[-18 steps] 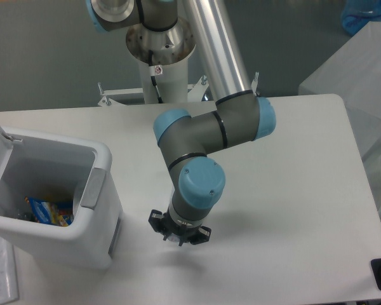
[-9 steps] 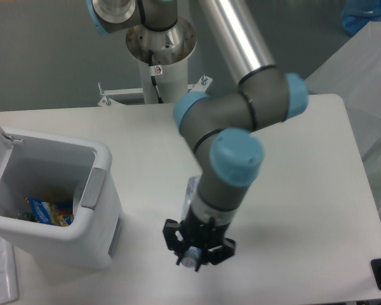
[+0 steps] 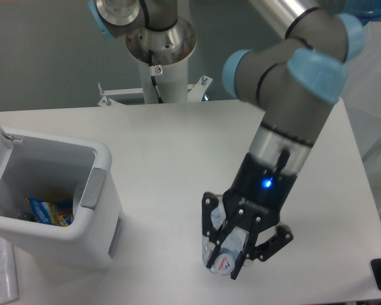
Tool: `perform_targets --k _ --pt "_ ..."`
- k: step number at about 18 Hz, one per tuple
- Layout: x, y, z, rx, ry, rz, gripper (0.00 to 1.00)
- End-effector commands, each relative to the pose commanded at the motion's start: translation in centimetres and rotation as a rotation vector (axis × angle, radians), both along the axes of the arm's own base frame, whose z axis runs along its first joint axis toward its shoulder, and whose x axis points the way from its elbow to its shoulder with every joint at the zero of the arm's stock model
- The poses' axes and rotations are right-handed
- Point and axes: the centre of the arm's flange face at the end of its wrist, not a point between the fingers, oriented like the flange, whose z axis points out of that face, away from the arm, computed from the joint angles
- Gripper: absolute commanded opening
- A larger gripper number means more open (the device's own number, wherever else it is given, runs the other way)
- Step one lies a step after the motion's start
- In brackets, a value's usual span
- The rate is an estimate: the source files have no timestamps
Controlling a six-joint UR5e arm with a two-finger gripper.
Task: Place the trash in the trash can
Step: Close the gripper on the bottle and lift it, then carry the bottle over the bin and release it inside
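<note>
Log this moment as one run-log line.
claw: shut on bottle | bottle: lifted off table | trash can: lid open, colourful packet inside | phase: carrying

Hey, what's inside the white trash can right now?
Inside the open trash can lies a colorful blue and yellow wrapper near the bottom. The front wall hides the rest of the floor, so anything else there cannot be seen.

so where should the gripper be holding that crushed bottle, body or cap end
The cap end, taken from above. The crushed bottle hangs in the gripper with its white cap toward the camera, and the fingers pinch it at the cap end. The squashed sides give flatter faces to pinch; the small round cap would likely slip. The grip looks fine for the trash can.
</note>
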Motion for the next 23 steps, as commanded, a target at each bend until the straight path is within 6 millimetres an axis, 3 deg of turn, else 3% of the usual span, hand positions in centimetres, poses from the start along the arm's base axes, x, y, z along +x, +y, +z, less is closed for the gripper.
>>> perform_targets --k 5,8,12,15,18,20,21,23 --pt "4.3 -0.1 4.8 0.122 -0.018 -0.104 0.16" --pt "8.6 0.7 7.5 0.177 -0.023 -0.188 0.17" --pt "13.5 1.3 7.8 0.179 -0.043 -0.248 0.17" --pt "18.1 3.0 8.4 0.199 -0.026 -0.320 0.17" --pt "21.1 3.6 8.0 0.193 -0.034 -0.361 0.17" --pt "22.4 4.1 6.7 0.191 -0.038 -0.381 0.18" --pt "24.4 4.6 5.7 0.184 -0.048 -0.410 0.18" --pt "25.0 4.4 4.7 0.179 -0.049 -0.420 0.19"
